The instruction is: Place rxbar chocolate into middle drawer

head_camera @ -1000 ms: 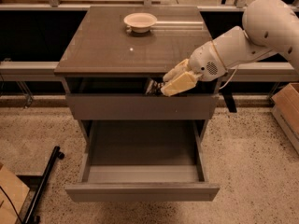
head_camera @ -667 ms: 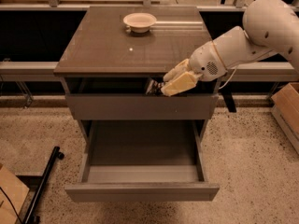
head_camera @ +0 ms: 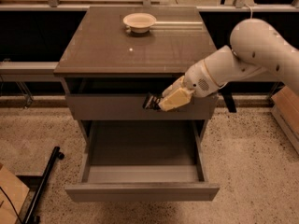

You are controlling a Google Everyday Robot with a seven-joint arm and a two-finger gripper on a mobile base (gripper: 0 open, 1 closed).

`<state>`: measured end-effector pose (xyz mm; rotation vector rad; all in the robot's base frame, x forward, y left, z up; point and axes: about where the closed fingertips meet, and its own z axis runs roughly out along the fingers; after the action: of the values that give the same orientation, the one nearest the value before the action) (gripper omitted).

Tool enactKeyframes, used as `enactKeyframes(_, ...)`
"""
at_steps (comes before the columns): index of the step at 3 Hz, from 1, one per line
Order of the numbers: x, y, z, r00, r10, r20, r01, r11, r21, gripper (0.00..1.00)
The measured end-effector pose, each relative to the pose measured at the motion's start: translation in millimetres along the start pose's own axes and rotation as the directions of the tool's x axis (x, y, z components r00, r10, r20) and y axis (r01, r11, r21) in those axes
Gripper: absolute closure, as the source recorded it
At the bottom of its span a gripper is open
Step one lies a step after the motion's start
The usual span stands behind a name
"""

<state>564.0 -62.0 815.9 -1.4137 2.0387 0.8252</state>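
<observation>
My gripper (head_camera: 162, 103) is shut on the rxbar chocolate (head_camera: 149, 101), a small black bar that sticks out to the left of the cream fingers (head_camera: 175, 97). It hangs in front of the tall plain front panel of the upper drawer (head_camera: 107, 108), just below the cabinet top. The middle drawer (head_camera: 140, 191) is pulled far out below it, with its flat grey tray bare and its narrow front strip toward me. The bar is above the back part of that tray.
A round cream-white bowl (head_camera: 139, 21) stands at the back of the cabinet top (head_camera: 117, 50). A black pole (head_camera: 44, 183) lies on the speckled floor at the left. Cardboard pieces sit at the lower left (head_camera: 9, 197) and right edge (head_camera: 286, 107).
My gripper has moved down a little with the bar, from the level of the cabinet top's edge to the front of the upper drawer panel.
</observation>
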Motion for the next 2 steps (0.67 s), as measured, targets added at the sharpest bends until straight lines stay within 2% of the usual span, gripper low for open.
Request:
enactKeyframes(1,46,6,32,0.996,0.087,0.024,-0.088,0.9959,0.023,1.00)
enactKeyframes(2,86,6,61,0.990,0.133,0.053,-0.136,0.9900,0.040,1.00)
